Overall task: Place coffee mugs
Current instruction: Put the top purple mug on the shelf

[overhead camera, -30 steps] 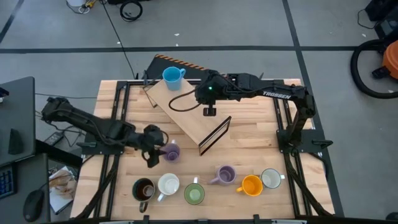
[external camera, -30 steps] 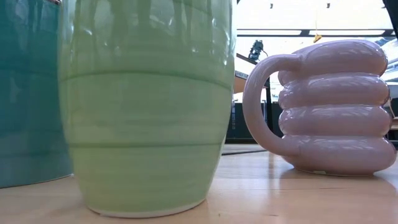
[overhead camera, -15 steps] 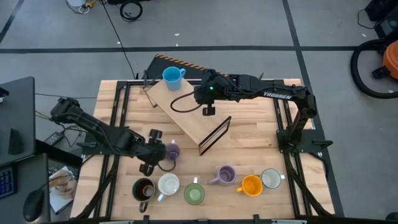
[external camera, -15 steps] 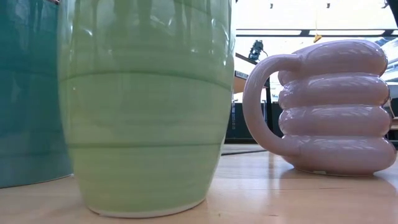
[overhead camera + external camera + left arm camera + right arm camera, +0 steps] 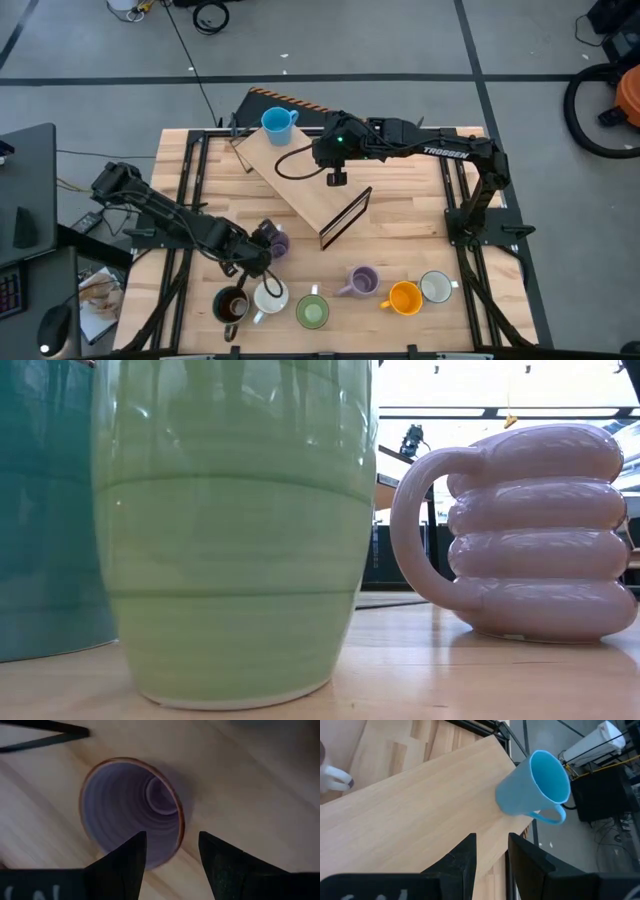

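The high view shows a small lilac mug standing on the table, left of centre. My left gripper is open above it. In the left wrist view one finger is over the lilac mug's hollow and the other is outside its rim; I see no touch. My right gripper hangs open over a slanted wooden board, short of the blue mug that stands on the board's far end. Along the near edge stand the dark brown, white, green, ribbed lilac, orange and second white mugs.
The board lies slantwise across the table's middle, with a black frame at its near end. In the low view the green mug and the ribbed lilac mug fill the foreground. Bare wood lies right of the board.
My left gripper has come down and turned, staying at the small lilac mug. The mug has stayed where it was.
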